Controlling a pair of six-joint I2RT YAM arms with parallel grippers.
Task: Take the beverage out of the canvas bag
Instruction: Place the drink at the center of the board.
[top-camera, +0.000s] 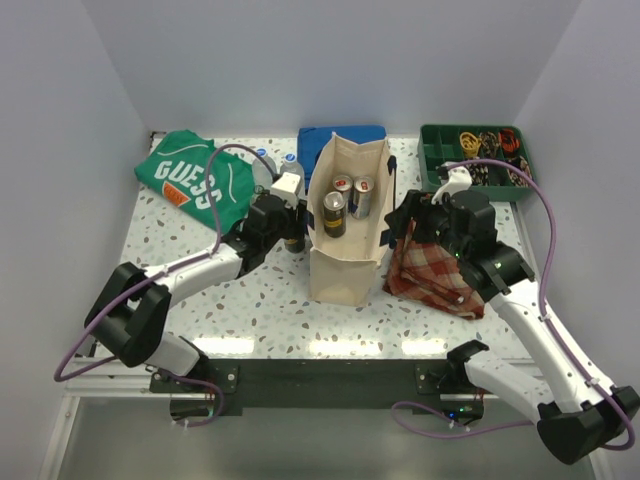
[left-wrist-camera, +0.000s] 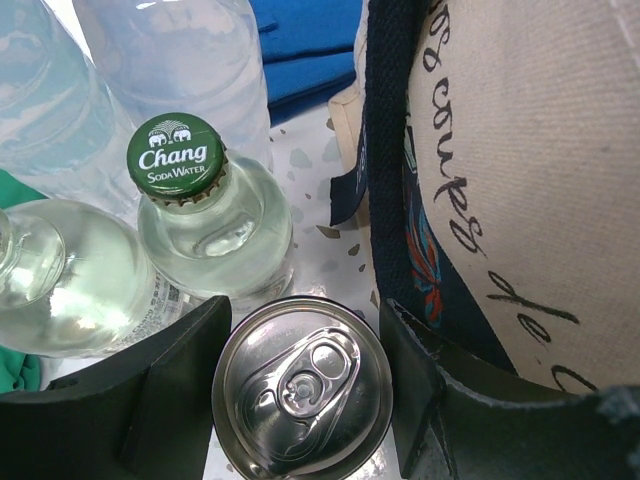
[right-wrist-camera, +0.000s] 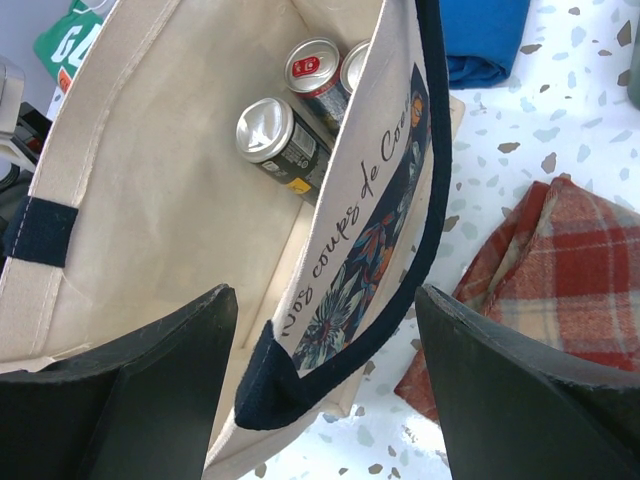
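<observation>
Shows the left gripper (left-wrist-camera: 305, 335) clenched from 9 and 3 o'clock on a silver-topped can (left-wrist-camera: 302, 385) outside the canvas bag (left-wrist-camera: 520, 150), at 6 o'clock from a green-capped soda bottle (left-wrist-camera: 180, 155); shows the right gripper (right-wrist-camera: 325, 305) spread wide and released, straddling the bag's navy-edged wall. Likely handles as a rigid, smooth, fairly heavy cylinder, slippery if wet, so best pinched across the mid-body and lifted straight up past the soft, floppy cream canvas. Leaves three more upright cans (right-wrist-camera: 275, 135), shiny-lidded, deep inside the bag at table centre.
</observation>
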